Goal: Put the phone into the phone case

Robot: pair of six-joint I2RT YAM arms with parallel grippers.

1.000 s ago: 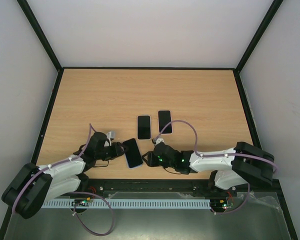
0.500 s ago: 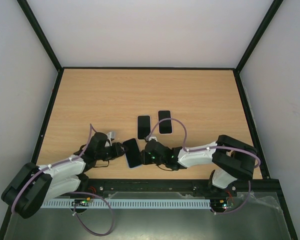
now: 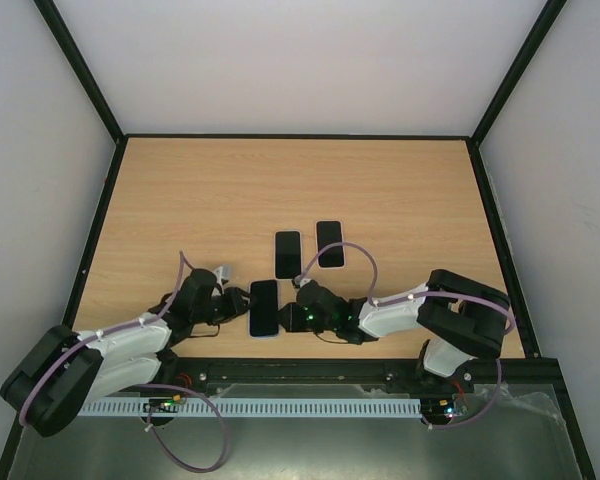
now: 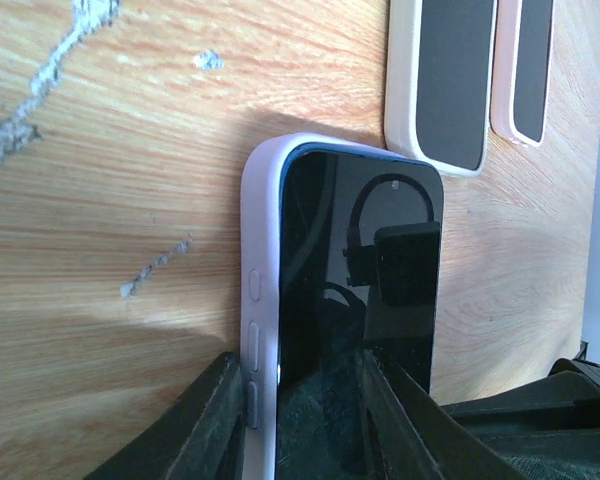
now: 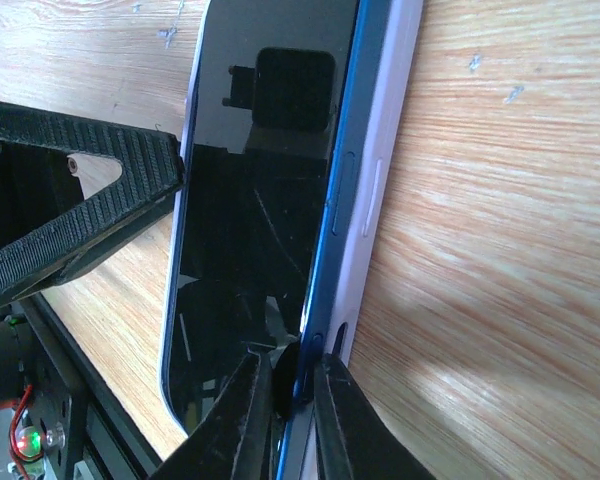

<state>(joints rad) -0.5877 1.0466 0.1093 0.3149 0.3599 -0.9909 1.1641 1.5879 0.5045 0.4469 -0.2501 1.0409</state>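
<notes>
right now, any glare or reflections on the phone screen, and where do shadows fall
Left wrist view: the phone screen mirrors dark overhead shapes; a soft shadow lies on the table left of its pale case. Right wrist view: the same mirror-like reflection, no blown-out glare on the screen. Top external view: even light, faint shadows.

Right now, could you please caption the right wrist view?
Right jaws pinch the rim of the blue-edged black phone in its pale lilac case on the wooden table.

Both arms low, reaching inward — left gripper (image 3: 241, 305) partly closed, right gripper (image 3: 288, 313) pinched tight.
</notes>
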